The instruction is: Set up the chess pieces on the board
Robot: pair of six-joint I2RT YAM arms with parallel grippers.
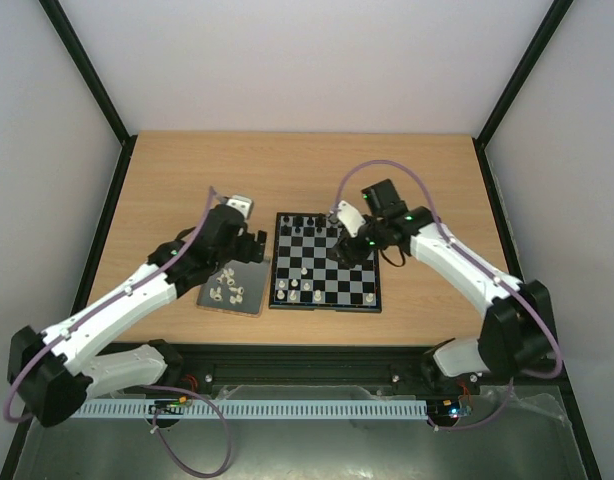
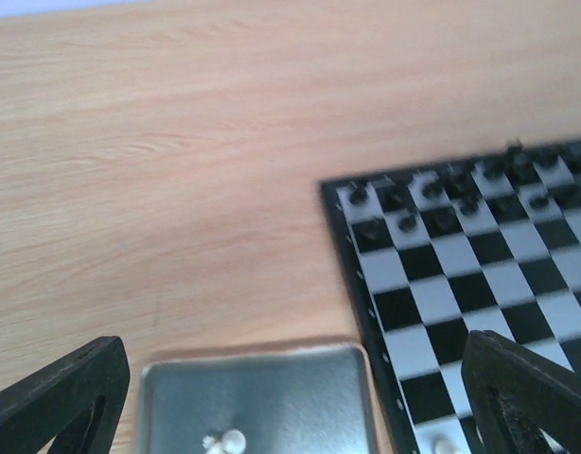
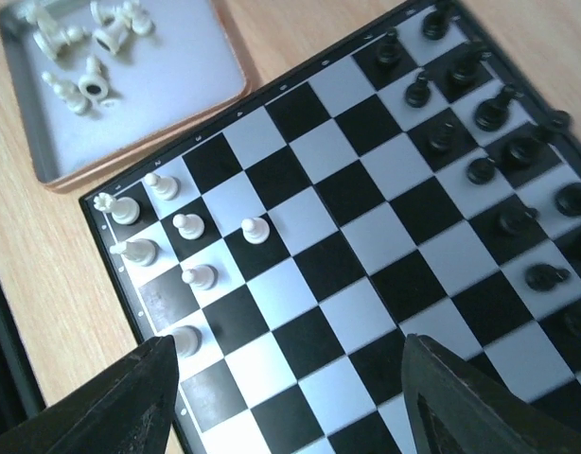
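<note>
**Chess set, part laid out; both pincers apart and empty**

Edges: the board (image 1: pixel 324 308) lies mid-table, its left rim just beside the tray (image 1: pixel 227 308). The wooden table (image 1: pixel 287 170) runs open beyond both to the far edge.

Left gripper (image 2: pixel 298 348): over the tray's far edge, fingers spread wide, nothing between them.

Right gripper (image 3: pixel 289 345): above the board, fingers apart, holding nothing.

Views: only the right wrist view resolves the chess pieces (image 3: pixel 184 225). Seven white ones stand on squares at the corner nearest the tray, with the black pieces (image 3: pixel 480 113) ranked along the opposite end. The top view gives specks, and the left wrist view is blurred.

Tray contents: loose white pieces, some lying on their sides.
</note>
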